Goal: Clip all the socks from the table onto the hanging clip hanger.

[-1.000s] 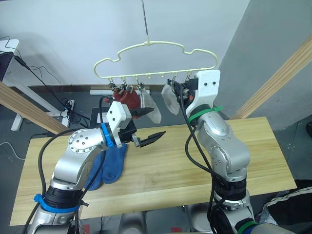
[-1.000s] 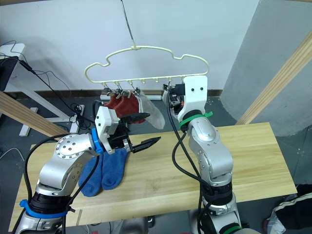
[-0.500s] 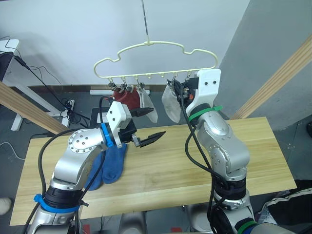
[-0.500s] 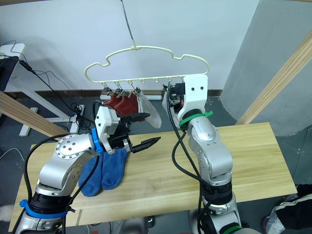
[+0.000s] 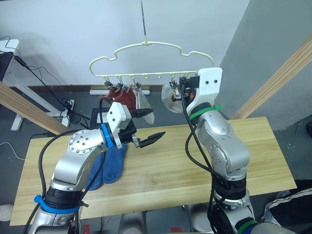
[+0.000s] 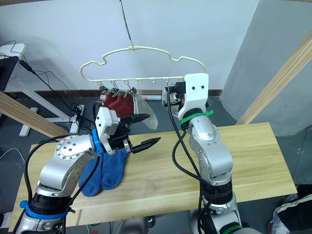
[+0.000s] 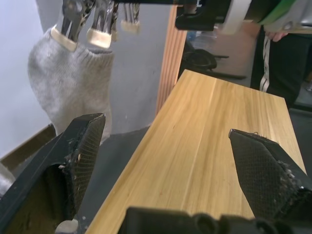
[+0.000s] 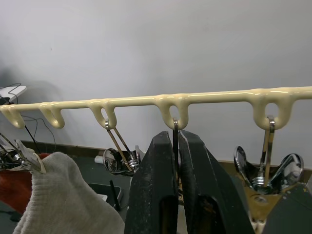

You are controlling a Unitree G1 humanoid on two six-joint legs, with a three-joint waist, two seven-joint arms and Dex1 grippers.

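The pale-yellow clip hanger (image 5: 151, 45) hangs above the far edge of the table (image 5: 195, 161). Two rust red socks (image 5: 124, 97) and a light grey sock (image 5: 144, 103) hang from its left clips. A second grey sock (image 5: 169, 99) hangs just left of my right gripper (image 5: 181, 90). In the right wrist view that gripper (image 8: 177, 139) is shut on a silver clip's wire. Two blue socks (image 5: 113, 163) lie on the table's left part, under my left arm. My left gripper (image 5: 148, 126) hovers open and empty above the table, below the hanging socks.
Slanted pale wooden poles stand at the right (image 5: 278, 78) and the left (image 5: 24, 109) of the table. Cables and a white desk frame (image 5: 19, 102) lie on the floor beyond the far edge. The table's right half is bare wood.
The hanger has swung slightly to the left with its socks. My right gripper has risen a little with the clip. The left arm has not moved.
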